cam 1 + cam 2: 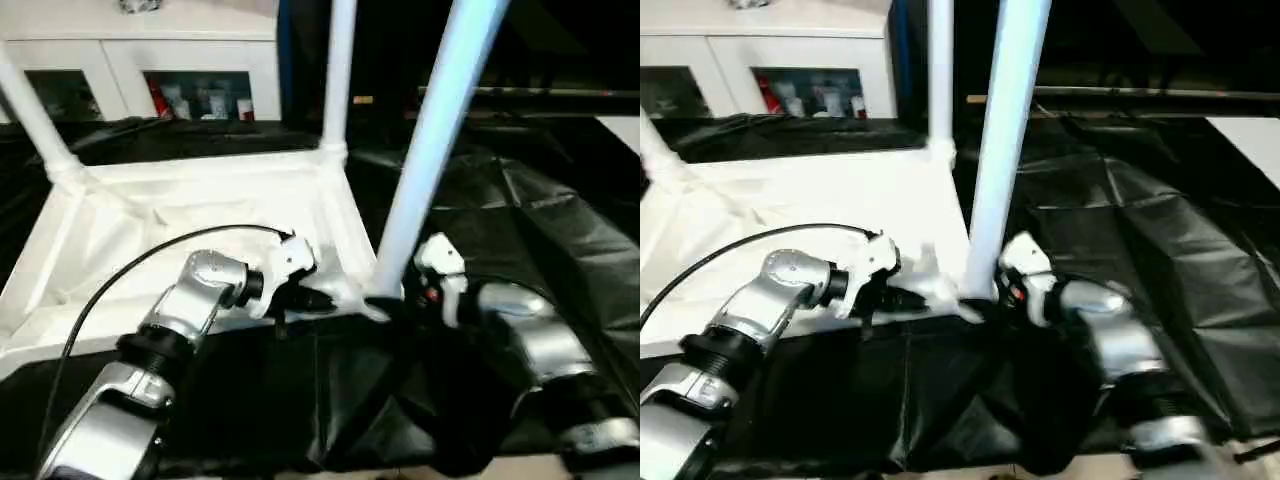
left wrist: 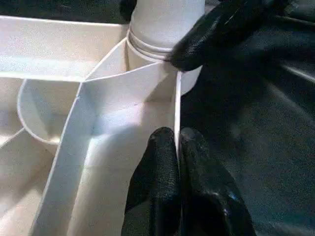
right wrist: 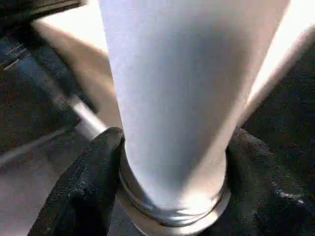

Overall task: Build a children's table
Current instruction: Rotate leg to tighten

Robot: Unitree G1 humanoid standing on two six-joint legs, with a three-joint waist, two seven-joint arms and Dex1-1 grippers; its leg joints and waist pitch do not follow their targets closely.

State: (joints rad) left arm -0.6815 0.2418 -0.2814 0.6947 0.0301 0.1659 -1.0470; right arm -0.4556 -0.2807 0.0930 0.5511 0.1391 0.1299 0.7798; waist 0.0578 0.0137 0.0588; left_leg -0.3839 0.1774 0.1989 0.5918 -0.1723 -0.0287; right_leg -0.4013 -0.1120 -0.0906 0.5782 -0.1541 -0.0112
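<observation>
The children's table top (image 1: pixel 150 215) lies upside down on the black-covered work table, ribs facing up. A white leg (image 1: pixel 338 70) stands in its far right corner socket and another leg (image 1: pixel 30 110) in the far left one. A third leg (image 1: pixel 430 140) rises tilted from the near right corner socket. My right gripper (image 1: pixel 395 300) is closed around this leg's base (image 3: pixel 172 123), a black finger (image 3: pixel 83 187) pressed against each side. My left gripper (image 1: pixel 310 298) is shut on the top's thin rim wall (image 2: pixel 177 113), right beside that socket.
Wrinkled black cover (image 1: pixel 520 200) spreads over the work table to the right and in front of the top. A white glass-door cabinet (image 1: pixel 150 60) stands behind. A black cable (image 1: pixel 120 275) arcs over my left forearm.
</observation>
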